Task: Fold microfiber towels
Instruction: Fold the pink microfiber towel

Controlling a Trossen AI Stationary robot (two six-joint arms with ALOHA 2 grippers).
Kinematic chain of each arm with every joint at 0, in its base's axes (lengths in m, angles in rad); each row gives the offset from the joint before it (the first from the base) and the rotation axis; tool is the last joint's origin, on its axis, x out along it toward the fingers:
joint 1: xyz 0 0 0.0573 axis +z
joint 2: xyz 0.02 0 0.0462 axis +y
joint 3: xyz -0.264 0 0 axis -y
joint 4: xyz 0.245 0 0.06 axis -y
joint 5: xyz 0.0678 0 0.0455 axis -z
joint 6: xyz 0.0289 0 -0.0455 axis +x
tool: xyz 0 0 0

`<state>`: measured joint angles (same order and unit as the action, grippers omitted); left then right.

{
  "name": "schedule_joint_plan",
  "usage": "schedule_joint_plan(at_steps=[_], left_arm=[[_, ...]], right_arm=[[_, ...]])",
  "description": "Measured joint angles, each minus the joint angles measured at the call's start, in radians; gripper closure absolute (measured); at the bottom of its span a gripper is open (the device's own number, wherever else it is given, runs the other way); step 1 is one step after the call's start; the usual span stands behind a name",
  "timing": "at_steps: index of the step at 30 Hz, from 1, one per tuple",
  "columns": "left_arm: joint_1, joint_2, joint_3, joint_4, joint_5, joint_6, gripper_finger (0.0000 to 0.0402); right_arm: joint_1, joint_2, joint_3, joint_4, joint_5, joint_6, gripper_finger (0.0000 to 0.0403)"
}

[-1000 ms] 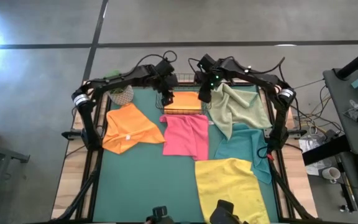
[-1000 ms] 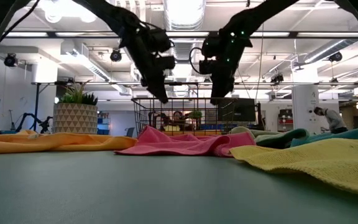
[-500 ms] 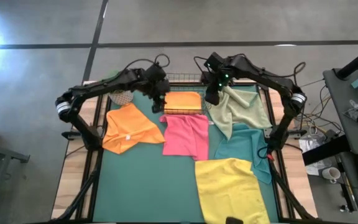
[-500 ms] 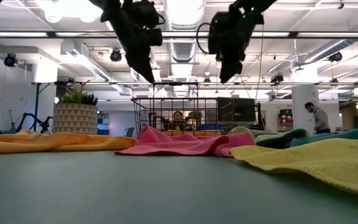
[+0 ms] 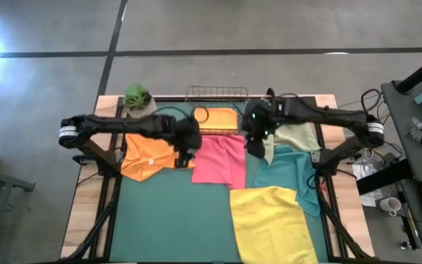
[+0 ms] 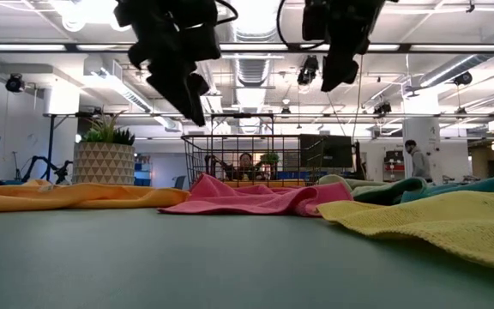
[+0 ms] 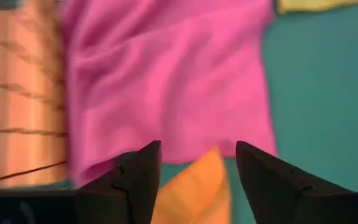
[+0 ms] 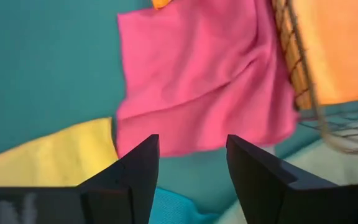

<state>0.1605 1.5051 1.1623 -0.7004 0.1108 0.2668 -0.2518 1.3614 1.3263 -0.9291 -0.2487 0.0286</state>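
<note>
We note both arms raised above the worktop (image 5: 94,213), neither holding anything. The left gripper (image 5: 187,146) hangs over the boundary between the loose orange towel (image 5: 146,152) and the pink towel (image 5: 220,159); its jaws stand wide and empty, and in the left wrist view the pink cloth and an orange corner show between the fingers (image 7: 143,177). The right gripper (image 5: 256,138) hangs above the pink towel's right edge, where it meets the pale sage green towel (image 5: 297,137); its jaws also stand wide and empty, with pink, yellow and teal cloth visible past its fingers (image 8: 138,174) in the right wrist view. We see a second orange towel (image 5: 217,119) lying flat inside the wire basket (image 5: 216,91) at the far edge of the worktop. The pink towel lies crumpled mid-worktop, just in front of the basket. The loose orange towel lies rumpled towards the left edge. The sage towel sits bunched near the far right corner, with the teal towel (image 5: 288,172) just in front of it, and the yellow towel (image 5: 269,224) spread towards the near right corner. All loose towels rest on the green mat (image 5: 167,216). A potted plant (image 5: 138,97) stands at the far left corner.
</note>
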Motion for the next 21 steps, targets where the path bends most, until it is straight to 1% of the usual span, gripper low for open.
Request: schedule_joint_plan(at_steps=[6,9,11,15,21], left_arm=[[-0.104,0.002,-0.1,0.137,-0.023,-0.001,0.021],[-0.14,0.011,-0.132,0.208,-0.051,-0.002,0.021],[-0.16,0.017,-0.154,0.224,-0.057,-0.002,0.021],[-0.201,0.057,-0.167,0.244,-0.062,-0.018,0.021],[-0.231,0.129,-0.177,0.308,-0.071,-0.061,0.0211]], right_arm=[[0.134,-0.057,-0.12,0.131,0.093,0.174,0.0235],[0.191,-0.064,-0.161,0.181,0.128,0.225,0.0238],[0.222,-0.064,-0.184,0.208,0.151,0.256,0.024],[0.263,-0.052,-0.219,0.248,0.172,0.31,0.0241],[0.291,-0.053,-0.261,0.312,0.18,0.339,0.0244]])
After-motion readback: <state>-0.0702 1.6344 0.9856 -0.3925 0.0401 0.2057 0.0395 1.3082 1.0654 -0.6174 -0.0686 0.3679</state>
